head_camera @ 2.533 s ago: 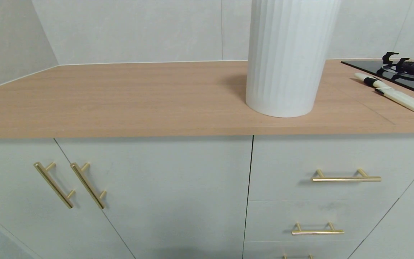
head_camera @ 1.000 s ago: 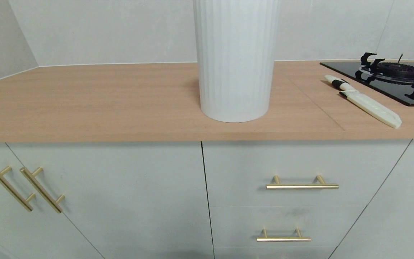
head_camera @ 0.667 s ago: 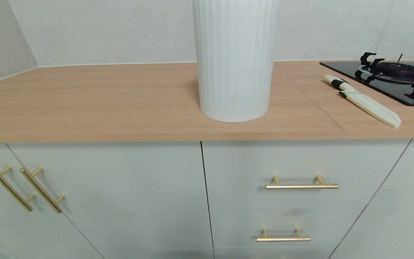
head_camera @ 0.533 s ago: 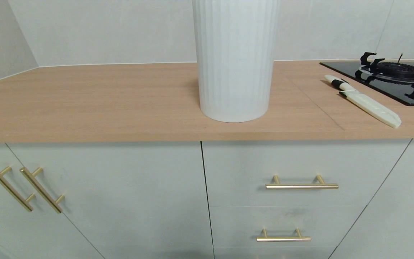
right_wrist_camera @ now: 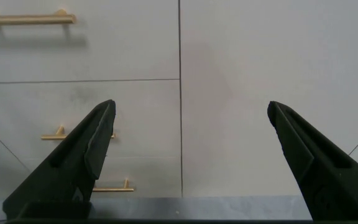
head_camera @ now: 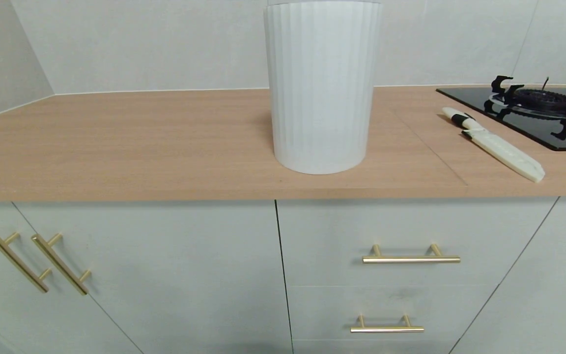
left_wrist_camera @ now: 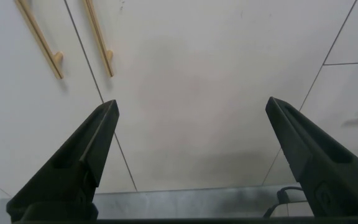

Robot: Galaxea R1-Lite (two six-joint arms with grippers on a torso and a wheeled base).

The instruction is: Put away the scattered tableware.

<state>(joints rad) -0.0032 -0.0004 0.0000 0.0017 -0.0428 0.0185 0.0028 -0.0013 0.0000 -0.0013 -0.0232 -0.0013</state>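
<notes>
- Head view is sliding down slightly as a whole, so the camera is moving, not the things.
- Knife (head_camera: 496,147) is lying on the surface (head_camera: 116,142) near the stove (head_camera: 533,110), apart from the white container (head_camera: 320,93).
- Left gripper (left_wrist_camera: 191,104) and right gripper (right_wrist_camera: 191,106) are hanging released and empty; picking up is seemingly not starting yet.

The left tool (left_wrist_camera: 191,101) and right tool (right_wrist_camera: 191,104) each had two matte black, wedge-shaped fingers (left_wrist_camera: 79,162) tapering to narrow tips.
</notes>
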